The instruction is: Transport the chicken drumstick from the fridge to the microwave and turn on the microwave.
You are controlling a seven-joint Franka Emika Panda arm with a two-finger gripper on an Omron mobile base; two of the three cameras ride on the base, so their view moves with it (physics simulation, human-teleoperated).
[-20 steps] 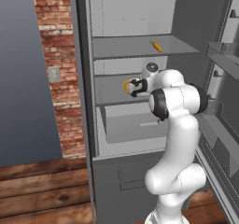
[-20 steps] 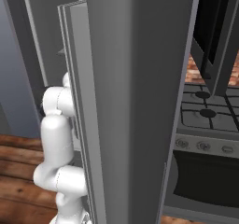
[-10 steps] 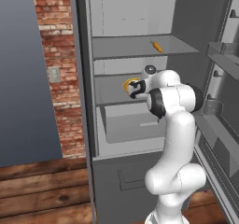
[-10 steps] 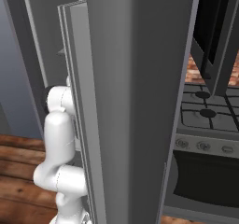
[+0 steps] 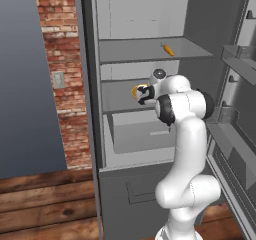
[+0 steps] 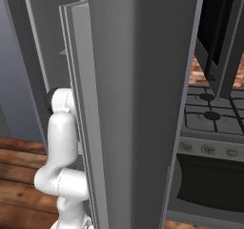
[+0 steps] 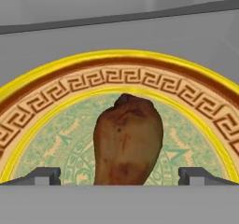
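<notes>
The gripper stands wide open in the hand view, its two dark finger tips rising at 7 and 5 o'clock of the picture with nothing between them touching either one. Between the tips, at 6 o'clock and running up to the centre, lies the chicken drumstick, a brown lumpy piece with its thicker end toward 12 o'clock; whether the tips reach level with it or stop short cannot be told. The drumstick rests on a yellow plate with a brown key-pattern band and a pale green centre, whose rim arches from 9 o'clock over 12 to 3 o'clock. Beyond the rim lies the grey shelf, with a darker edge crossing the top of the picture. In the left base view the gripper reaches into the open fridge at the middle shelf, against the plate, which shows as a yellow sliver at 9 o'clock of the hand. One shelf up, at 1 o'clock from the hand, lies a small orange carrot-like item. Below the hand sits the pale drawer. In the right base view the fridge wall stands close, and at 3 o'clock a gas stove shows.
</notes>
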